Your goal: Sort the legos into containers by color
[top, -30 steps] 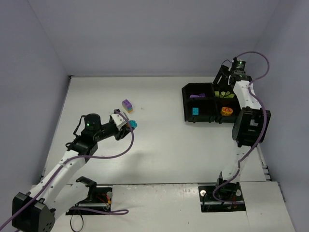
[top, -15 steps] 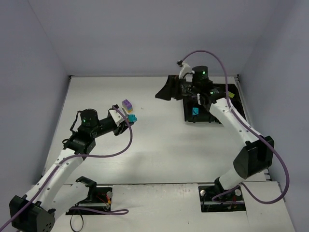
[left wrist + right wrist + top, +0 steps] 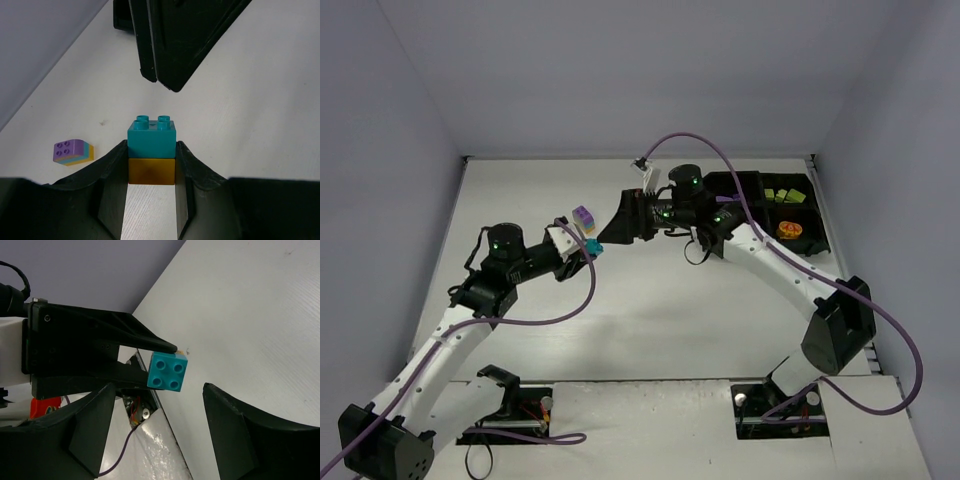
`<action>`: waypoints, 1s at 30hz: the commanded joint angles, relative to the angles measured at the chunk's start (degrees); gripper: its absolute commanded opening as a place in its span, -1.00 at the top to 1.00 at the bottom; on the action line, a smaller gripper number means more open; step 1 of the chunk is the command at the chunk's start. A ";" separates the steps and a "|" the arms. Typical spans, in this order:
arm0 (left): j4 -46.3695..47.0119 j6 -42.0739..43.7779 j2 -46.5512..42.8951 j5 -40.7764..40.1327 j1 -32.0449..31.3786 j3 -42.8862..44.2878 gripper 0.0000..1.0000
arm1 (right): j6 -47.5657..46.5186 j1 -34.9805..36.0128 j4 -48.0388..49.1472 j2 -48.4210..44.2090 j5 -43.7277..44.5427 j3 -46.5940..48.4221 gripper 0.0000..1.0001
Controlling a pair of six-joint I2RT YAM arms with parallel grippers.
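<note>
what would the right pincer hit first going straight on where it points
Probably the cyan brick held by the left pincer: it sits straight ahead of the open right pincer, depth unclear.

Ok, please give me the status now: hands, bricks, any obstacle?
Left hand shut on cyan-over-orange brick pair. Right hand open, facing that pair, not touching. Purple-topped stack loose on table. Path between them clear.

The cyan brick (image 3: 151, 137) is smooth glossy plastic, the table (image 3: 250, 125) matt white.
</note>
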 commanded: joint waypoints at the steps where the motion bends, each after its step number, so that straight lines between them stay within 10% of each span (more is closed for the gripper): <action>1: 1.28 1.36 -0.92 1.56 -0.39 2.89 0.96 | 1.58 1.98 6.50 0.37 0.79 0.80 -0.33; 14: 0.93 0.84 -2.77 1.38 -0.47 2.88 0.96 | 2.46 5.50 7.29 3.80 3.95 0.98 -0.21; 17: 0.85 0.66 -2.94 1.30 -0.47 2.62 0.96 | 2.20 5.77 7.20 3.80 4.39 0.89 0.01; 22: 0.23 0.66 -2.86 0.95 -0.56 1.74 0.96 | 1.76 5.59 7.11 3.10 4.57 1.07 0.96; 30: -1.70 0.31 -1.19 0.07 -0.65 0.34 0.96 | 0.27 2.26 4.74 0.73 4.04 0.89 1.00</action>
